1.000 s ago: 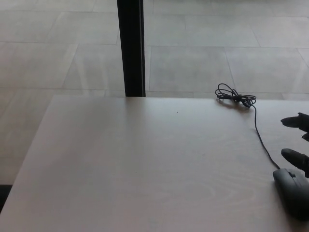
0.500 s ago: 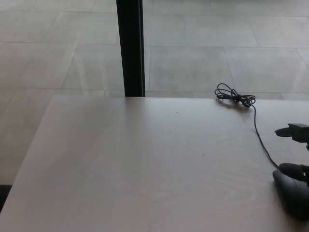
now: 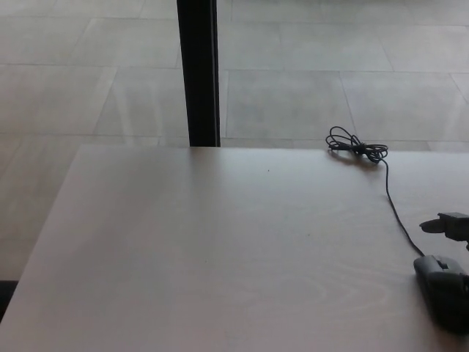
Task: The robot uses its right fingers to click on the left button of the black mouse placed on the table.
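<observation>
The black mouse (image 3: 444, 292) lies on the pale table (image 3: 220, 249) at the front right corner, partly cut off by the picture's right edge. Its thin black cable (image 3: 396, 210) runs away from me to a coiled bundle (image 3: 357, 147) near the table's far edge. Two black fingers of my right hand (image 3: 447, 222) show at the right edge. One hovers just beyond the mouse's front, apart from it and beside the cable. The other finger is over the mouse. My left hand does not show.
A black vertical post (image 3: 198, 73) stands behind the table's far edge, left of centre. Grey tiled floor (image 3: 308, 81) lies beyond the table. The table's left edge (image 3: 51, 242) slants toward the front left.
The part of my right hand that rested over the mouse's front has moved nearer to me, over the mouse's body. The upper part has dropped slightly lower. The mouse and cable have not moved.
</observation>
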### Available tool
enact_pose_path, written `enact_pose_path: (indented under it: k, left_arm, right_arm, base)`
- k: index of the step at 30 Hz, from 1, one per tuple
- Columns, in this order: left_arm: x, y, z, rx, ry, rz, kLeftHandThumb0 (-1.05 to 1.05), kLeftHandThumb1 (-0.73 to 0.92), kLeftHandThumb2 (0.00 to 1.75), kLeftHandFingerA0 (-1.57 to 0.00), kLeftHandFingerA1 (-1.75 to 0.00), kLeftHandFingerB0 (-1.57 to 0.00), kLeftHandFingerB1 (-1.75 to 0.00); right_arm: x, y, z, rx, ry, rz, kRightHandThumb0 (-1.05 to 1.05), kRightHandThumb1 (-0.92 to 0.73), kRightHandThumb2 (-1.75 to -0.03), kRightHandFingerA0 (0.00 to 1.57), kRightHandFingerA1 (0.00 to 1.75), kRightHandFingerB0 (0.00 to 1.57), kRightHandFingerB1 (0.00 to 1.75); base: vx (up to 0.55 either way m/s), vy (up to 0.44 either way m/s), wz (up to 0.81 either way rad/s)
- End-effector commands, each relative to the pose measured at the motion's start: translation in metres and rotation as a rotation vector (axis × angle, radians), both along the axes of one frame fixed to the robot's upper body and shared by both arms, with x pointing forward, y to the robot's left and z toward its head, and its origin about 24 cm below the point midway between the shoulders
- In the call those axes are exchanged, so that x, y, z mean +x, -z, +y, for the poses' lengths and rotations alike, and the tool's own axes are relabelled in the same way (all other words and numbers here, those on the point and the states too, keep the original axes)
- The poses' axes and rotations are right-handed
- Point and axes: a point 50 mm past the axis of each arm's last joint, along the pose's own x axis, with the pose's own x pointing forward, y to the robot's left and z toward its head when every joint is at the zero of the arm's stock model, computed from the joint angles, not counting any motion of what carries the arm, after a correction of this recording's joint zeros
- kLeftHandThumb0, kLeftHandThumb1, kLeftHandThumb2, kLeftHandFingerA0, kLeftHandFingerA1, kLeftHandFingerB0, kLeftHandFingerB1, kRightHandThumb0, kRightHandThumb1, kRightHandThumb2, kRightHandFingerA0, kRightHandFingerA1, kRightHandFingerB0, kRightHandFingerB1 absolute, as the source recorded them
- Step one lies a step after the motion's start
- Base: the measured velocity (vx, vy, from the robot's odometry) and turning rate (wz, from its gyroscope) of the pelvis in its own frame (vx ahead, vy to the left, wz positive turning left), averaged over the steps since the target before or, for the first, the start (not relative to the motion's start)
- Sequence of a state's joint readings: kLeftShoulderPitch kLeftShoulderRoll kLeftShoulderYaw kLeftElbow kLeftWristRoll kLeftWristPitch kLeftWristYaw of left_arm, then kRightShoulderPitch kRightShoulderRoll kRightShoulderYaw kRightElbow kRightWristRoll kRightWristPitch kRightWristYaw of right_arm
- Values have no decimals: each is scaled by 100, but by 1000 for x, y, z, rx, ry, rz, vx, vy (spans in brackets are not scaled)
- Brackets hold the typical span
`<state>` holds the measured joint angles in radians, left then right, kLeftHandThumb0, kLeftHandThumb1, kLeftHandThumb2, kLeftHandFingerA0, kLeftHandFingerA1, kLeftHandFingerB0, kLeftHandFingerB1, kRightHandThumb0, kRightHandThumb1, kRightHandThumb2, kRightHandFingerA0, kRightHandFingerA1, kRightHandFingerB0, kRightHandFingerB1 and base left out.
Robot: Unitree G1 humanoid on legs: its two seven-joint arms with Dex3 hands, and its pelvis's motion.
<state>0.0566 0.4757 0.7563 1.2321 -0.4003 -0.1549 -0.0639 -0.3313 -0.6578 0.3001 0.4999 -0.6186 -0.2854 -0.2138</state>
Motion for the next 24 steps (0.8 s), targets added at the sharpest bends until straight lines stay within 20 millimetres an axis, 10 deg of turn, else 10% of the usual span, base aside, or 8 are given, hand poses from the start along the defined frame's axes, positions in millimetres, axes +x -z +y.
enact_pose_path:
  k: [1, 8, 9, 18, 19, 21, 23, 24]
  left_arm:
    - [0, -7, 6, 32, -15, -16, -87, 92, 73, -92, -59, -67, -51]
    - [2, -7, 5, 37, 4, -17, -83, 81, 124, -90, -68, -64, -64]
    - [2, -7, 5, 42, 4, -13, -86, 92, 75, -91, -61, -67, -52]
    - [1, -6, 5, 32, -6, -12, -85, 92, 76, -89, -58, -68, -50]
    - [2, -6, 5, 39, -1, -14, -83, 83, 126, -90, -68, -64, -65]
    - [2, -7, 5, 44, 8, -19, -87, 92, 76, -90, -60, -67, -49]
    - [2, -7, 5, 49, 4, -16, -77, 75, 121, -89, -69, -64, -65]
    - [3, -7, 5, 45, 2, -12, -86, 92, 75, -92, -60, -66, -51]
  right_arm:
    - [-6, -3, -20, -63, 34, -40, -73, -88, -67, 52, 47, 51, 39]
    - [-9, 1, -14, -52, 28, -1, -73, -87, -67, 47, 45, 47, 37]
    - [-9, 2, -11, -48, 21, 5, -71, -86, -66, 48, 45, 49, 38]
    - [-9, 8, -4, -50, 1, -9, -74, -87, -67, 49, 46, 49, 38]
    - [-9, 9, -6, -45, 13, -3, -73, -87, -66, 48, 48, 49, 39]
    - [-10, 12, -12, -41, 39, 19, -71, -72, -113, 46, 62, 37, 51]
    - [-12, 13, -14, -31, 44, 16, -74, -87, -67, 49, 49, 50, 39]
    - [-13, 15, -19, -38, 56, 28, -73, -87, -67, 49, 48, 49, 39]
  base:
    - [0, 0, 0]
    - [0, 0, 0]
    - [0, 0, 0]
    - [0, 0, 0]
    - [0, 0, 0]
    - [0, 0, 0]
    - [0, 0, 0]
    - [0, 0, 0]
